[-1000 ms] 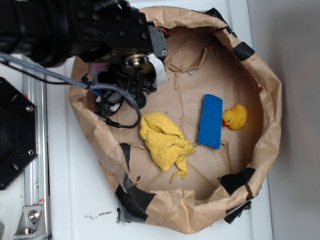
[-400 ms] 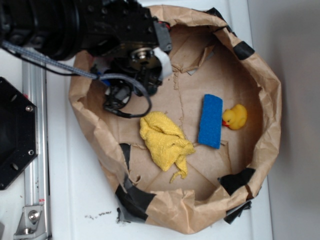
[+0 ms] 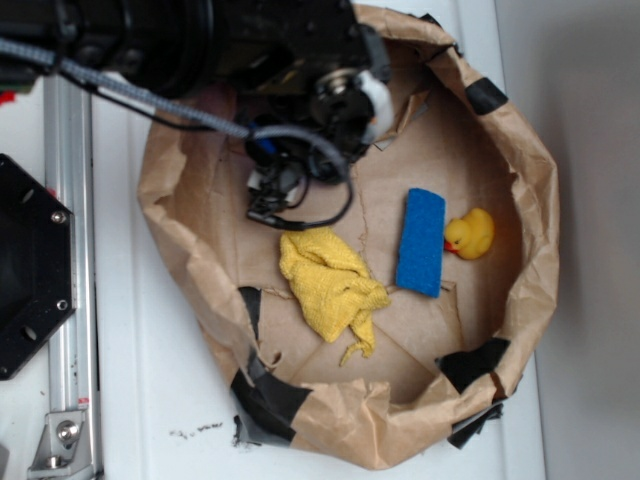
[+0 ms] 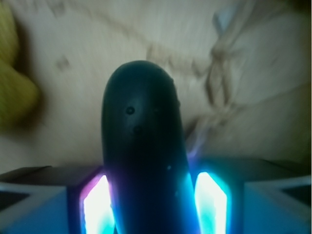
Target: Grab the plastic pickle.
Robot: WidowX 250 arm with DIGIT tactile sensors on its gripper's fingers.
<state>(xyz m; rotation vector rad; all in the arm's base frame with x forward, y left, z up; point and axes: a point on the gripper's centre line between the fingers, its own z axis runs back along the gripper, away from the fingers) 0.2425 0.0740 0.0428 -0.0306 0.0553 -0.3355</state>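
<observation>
Fingers [image 4: 95,207] of the gripper [image 4: 148,209], seen in the wrist view as two glowing blue pads low in the frame, are closed against both sides of the plastic pickle [image 4: 141,146], which stands between them with its rounded dark teal end pointing away from the camera over the brown paper floor. Small dimples mark the pickle's smooth skin. In the exterior view the pickle is hidden beneath the black arm [image 3: 200,45], so its height above the paper cannot be told; the arm reaches in from the upper left corner of the worktop [image 3: 150,400], and the gripper [image 3: 335,120] sits over the upper left part of a wide, crumpled brown paper bag [image 3: 535,250] patched with black tape. A looped grey cable [image 3: 320,180] hangs from the wrist. Below the gripper, near the middle of the bag's floor, lies a rumpled yellow cloth [image 3: 330,285]; a blurred yellow patch at the left edge of the wrist view may be the same cloth. Right of the cloth and apart from it, a flat blue sponge [image 3: 421,242] lies lengthwise, and a yellow rubber duck [image 3: 470,235] stands just beside the sponge's right edge. A metal rail [image 3: 70,300] and a black plate [image 3: 30,270] occupy the worktop's left edge.
</observation>
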